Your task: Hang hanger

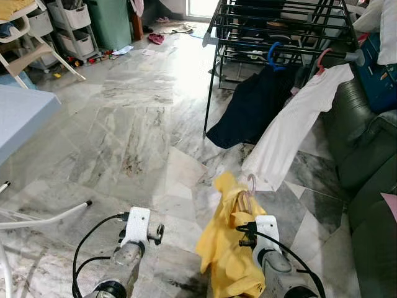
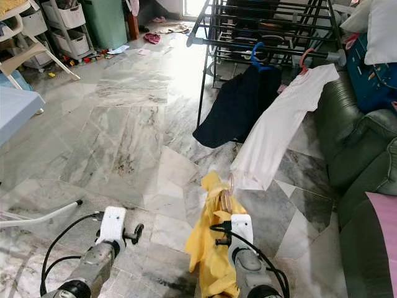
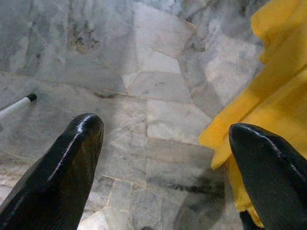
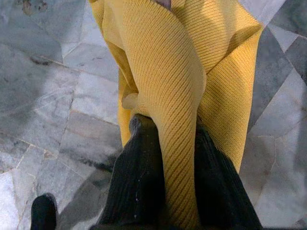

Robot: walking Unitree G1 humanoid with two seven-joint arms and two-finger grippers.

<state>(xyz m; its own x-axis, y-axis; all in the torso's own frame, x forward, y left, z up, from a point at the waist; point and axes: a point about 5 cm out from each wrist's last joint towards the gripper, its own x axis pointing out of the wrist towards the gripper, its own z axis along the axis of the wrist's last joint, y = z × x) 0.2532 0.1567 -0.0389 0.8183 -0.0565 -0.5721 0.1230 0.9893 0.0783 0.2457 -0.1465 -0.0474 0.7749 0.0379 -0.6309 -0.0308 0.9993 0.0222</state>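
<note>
Carrying stage: the right gripper [image 1: 248, 214] has its jaws clenched on the hanger [image 1: 246, 197] draped with a yellow garment [image 1: 228, 248]; left gripper [image 3: 163, 143] released. Next, approach the drying rack [image 1: 279, 25] at one o'clock.

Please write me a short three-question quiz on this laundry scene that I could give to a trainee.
1. True or false: the right claw is shut on the yellow ribbed knit garment on its pale hanger.
2. Which hanger hook holds the dark navy garment on the black metal drying rack? A. the blue plastic hanger hook B. a green one C. a white one
3. Fill in: the left claw is ____ over the grey marble floor, holding nothing.

Key
1. True: its black fingers pinch the fabric.
2. A. The white long shirt hangs beside it on the red plastic hanger hook.
3. Open.
</note>
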